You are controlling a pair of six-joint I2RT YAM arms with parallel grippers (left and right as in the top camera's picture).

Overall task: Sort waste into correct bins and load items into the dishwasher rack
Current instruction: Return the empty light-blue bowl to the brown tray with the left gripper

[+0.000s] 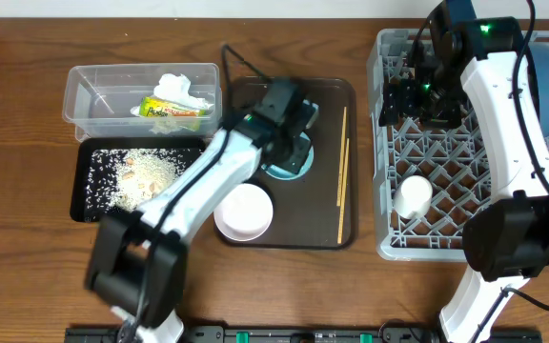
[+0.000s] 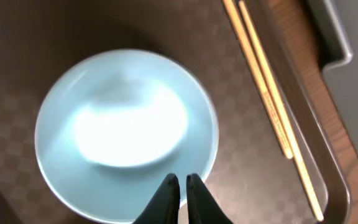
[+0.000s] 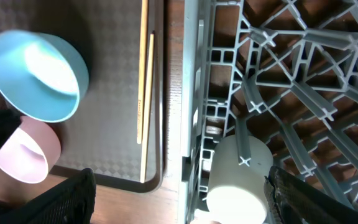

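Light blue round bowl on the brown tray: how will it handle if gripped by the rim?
The light blue round bowl looks glossy and rigid, so a rim pinch may slip. Its wide, round shape suggests it would slide on the brown tray rather than tip. Probably breakable if dropped.

light blue bowl (image 2: pixel 126 134); dark brown tray (image 3: pixel 114 112) with a fine checker weave; white bowl (image 1: pixel 244 211); pale wooden chopsticks (image 1: pixel 343 171); white rice (image 1: pixel 146 171) speckling the black tray (image 1: pixel 80 205); grey rack (image 1: pixel 417 252); cream cup (image 1: pixel 413 195); brown wood-grain counter (image 1: pixel 17 114).
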